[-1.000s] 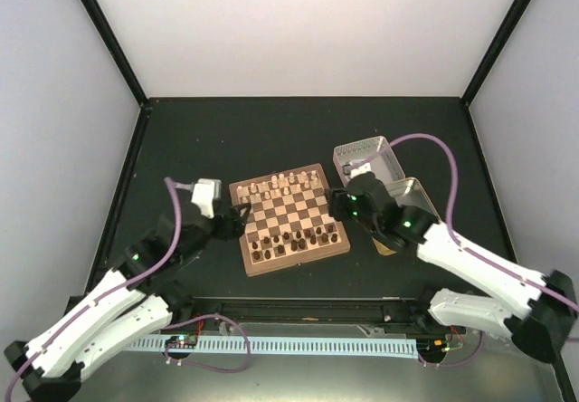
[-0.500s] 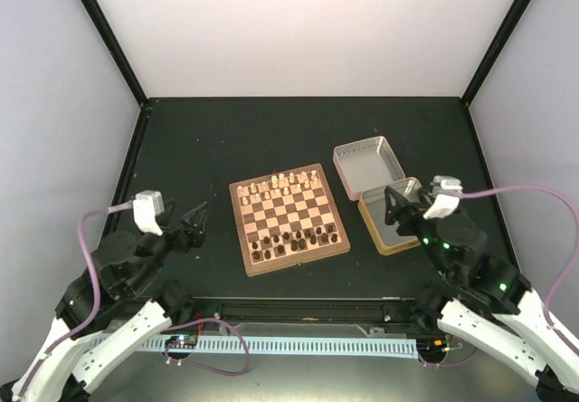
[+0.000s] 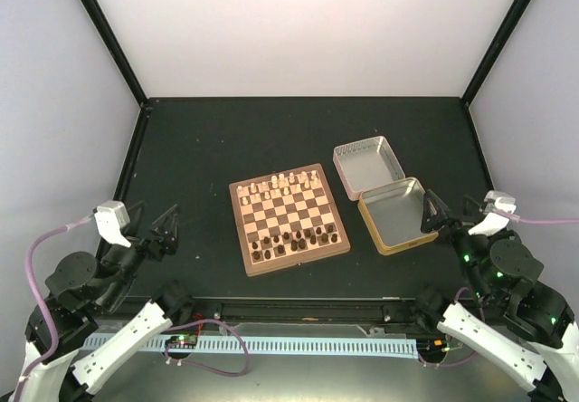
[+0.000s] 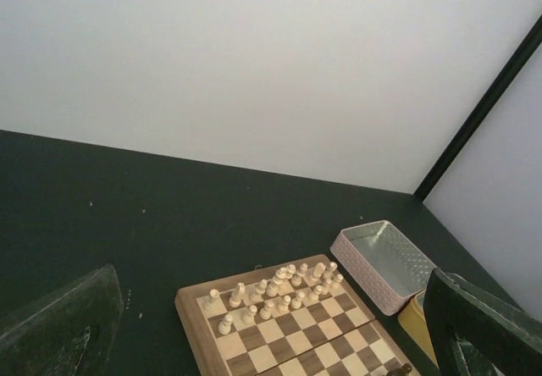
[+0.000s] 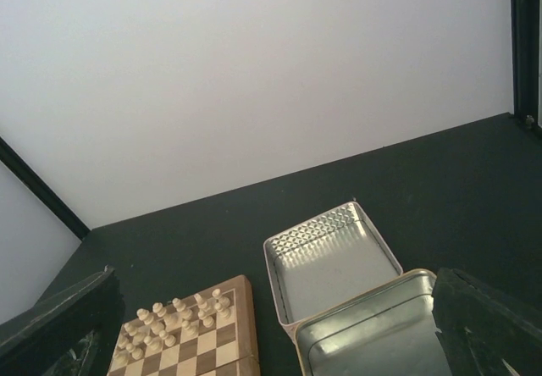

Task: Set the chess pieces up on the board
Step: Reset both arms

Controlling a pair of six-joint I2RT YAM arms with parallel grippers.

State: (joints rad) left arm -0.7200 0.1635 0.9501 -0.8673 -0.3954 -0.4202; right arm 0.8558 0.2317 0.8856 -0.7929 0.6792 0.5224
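Wooden chequered chessboard (image 3: 289, 210) lies mid-way across the black table (image 3: 208, 148), small cream chessmen (image 3: 285, 183) lined along its far rows, dark brown chessmen (image 3: 294, 238) along its near rows. Well apart on either side, the left gripper (image 3: 155, 224) and right gripper (image 3: 450, 214) hover, jaws spread wide, holding nothing.

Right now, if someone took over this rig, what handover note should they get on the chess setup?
Left gripper: open, empty, off to the board's left.
Right gripper: open, empty, beside the gold-edged tin half.
Board: cream pieces fill the two far rows and dark pieces the two near rows. The middle squares are bare.
Silver tin half and the gold-edged one look empty.
Done: the setup looks complete, with no piece seen off the board.
Left: check each piece's square, as they are too small to tell here.
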